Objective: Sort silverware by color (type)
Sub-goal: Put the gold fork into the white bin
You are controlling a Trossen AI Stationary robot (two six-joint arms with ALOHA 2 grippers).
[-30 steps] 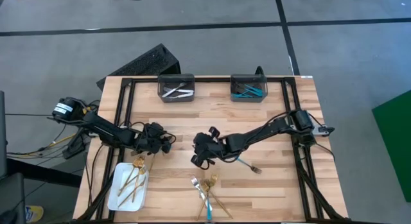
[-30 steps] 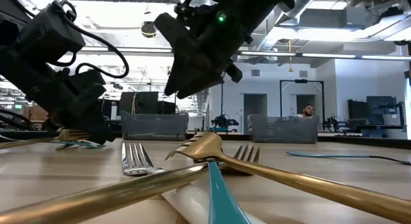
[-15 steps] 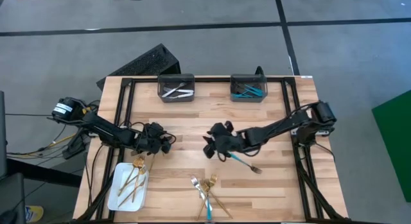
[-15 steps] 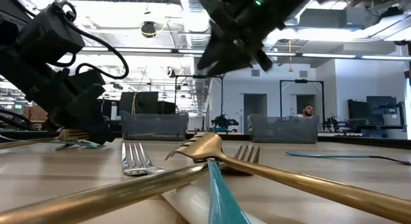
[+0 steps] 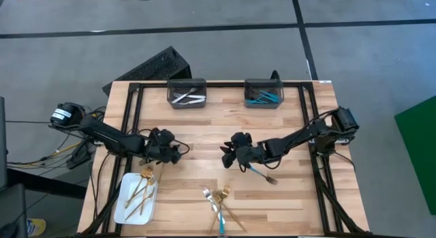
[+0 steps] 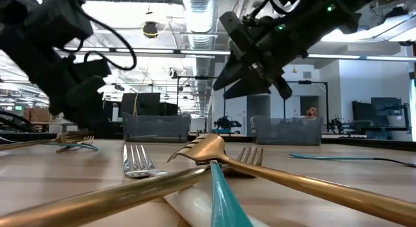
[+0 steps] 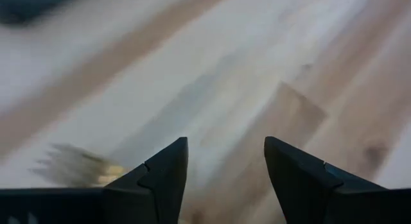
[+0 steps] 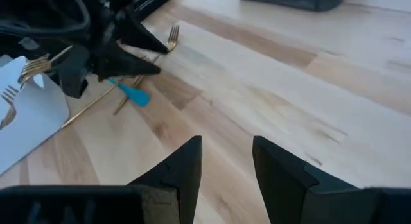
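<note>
Two dark robot arms work over a wooden bench (image 5: 204, 132), seen from above. Both tools are open and hold nothing. The left tool (image 5: 178, 152) hovers near the bench's left side, over cutlery just beyond a white tray (image 5: 124, 209) at the near-left corner that carries several gold forks (image 5: 141, 190). The right tool (image 5: 227, 158) hovers near the bench's middle, close to the handle end of a lone turquoise-handled fork (image 5: 259, 173).

A mixed pile of silverware (image 5: 219, 202), gold, silver and turquoise pieces crossed over one another, lies at the middle of the near edge. Two dark bins stand along the far edge: the left bin (image 5: 187, 93) holds silver pieces, the right bin (image 5: 263, 93) turquoise ones.

Sorting looks partly done. The step in hand seems to be fetching a piece of the cutlery under the left tool; that tool would need to lower, close across its slim handle, and carry it to the container for its color.
</note>
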